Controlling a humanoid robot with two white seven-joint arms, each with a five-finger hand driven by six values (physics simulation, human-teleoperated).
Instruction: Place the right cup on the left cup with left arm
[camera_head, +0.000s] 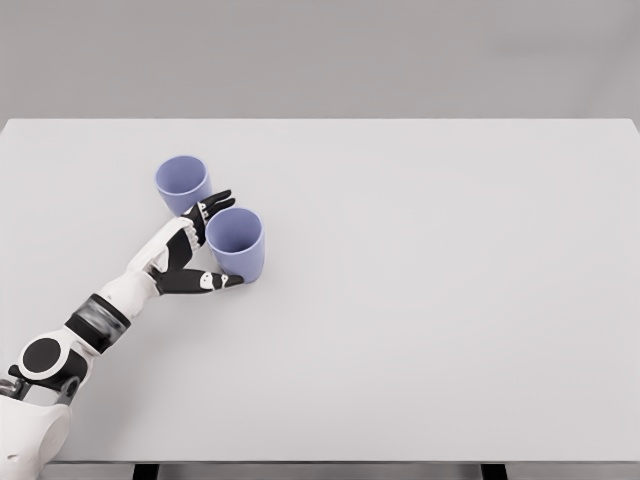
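Two lavender cups stand upright on the white table (420, 300): left cup (182, 183) farther, right cup (237, 243) just beside it. Our left hand (190, 255) brackets the right cup, fingers spread, not yet closed. Grasping seems underway; next we squeeze, then lift.

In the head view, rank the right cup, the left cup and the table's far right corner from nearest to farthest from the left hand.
From the left hand:
1. Right cup: between its fingers and thumb, at the hand's right.
2. Left cup: just behind the fingertips, up and left.
3. Table's far right corner: across the table, upper right.
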